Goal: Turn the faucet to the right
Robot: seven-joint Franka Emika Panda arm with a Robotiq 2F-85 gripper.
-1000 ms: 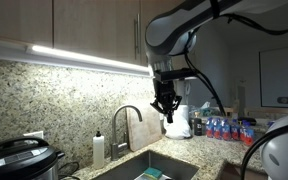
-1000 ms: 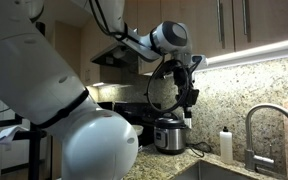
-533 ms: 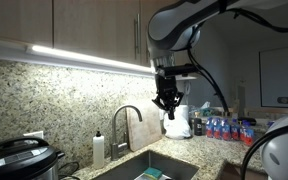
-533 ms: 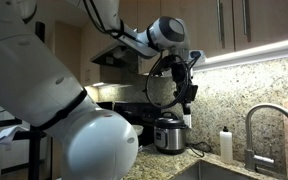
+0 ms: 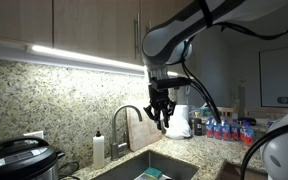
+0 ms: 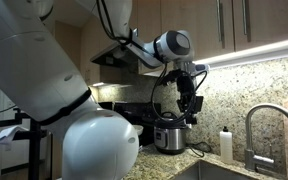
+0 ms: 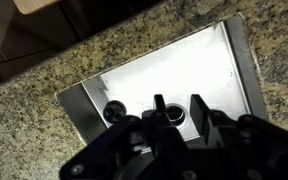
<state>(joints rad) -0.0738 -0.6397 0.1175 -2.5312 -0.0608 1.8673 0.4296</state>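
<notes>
The faucet [image 5: 116, 148] is a slim silver gooseneck behind the sink, and it also shows at the right edge of an exterior view [image 6: 275, 115]. My gripper [image 5: 163, 126] hangs in the air, pointing down, a little to the right of the spout's arch and apart from it. From the opposite side the gripper [image 6: 194, 114] is well left of the faucet. In the wrist view the gripper [image 7: 179, 103] looks straight down into the steel sink [image 7: 214, 70]. Its two fingers stand a little apart with nothing between them. The faucet itself is not clear in the wrist view.
A white soap bottle [image 5: 99, 148] stands left of the faucet on the granite counter. A black rice cooker [image 5: 19, 160] sits at the far left. Several small bottles [image 5: 224, 128] and a white object [image 5: 182, 120] stand to the right. Cabinets hang overhead.
The gripper has moved down and toward the faucet. Its fingers, shut before, have parted a little.
</notes>
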